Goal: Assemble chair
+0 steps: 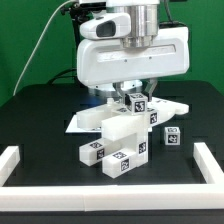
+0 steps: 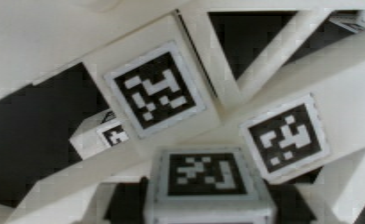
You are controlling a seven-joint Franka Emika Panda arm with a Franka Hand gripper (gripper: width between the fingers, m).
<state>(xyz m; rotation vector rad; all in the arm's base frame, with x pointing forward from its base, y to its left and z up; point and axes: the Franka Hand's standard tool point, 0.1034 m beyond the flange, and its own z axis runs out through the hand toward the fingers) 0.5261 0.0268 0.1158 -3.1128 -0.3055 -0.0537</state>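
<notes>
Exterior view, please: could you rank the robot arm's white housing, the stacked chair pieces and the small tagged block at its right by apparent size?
Largest: robot arm's white housing and stacked chair pieces, much alike, so unranked.
Smallest: small tagged block, clearly.

Chair pieces on table, below hand

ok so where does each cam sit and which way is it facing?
Exterior view: off the arm, raised, looking down across the black table at the chair parts; arm and hand show above them.
Wrist view: on the wrist, close on the tagged chair parts; the hand's dark fingers show at the bottom.
Shared: the tagged chair parts and the hand.
</notes>
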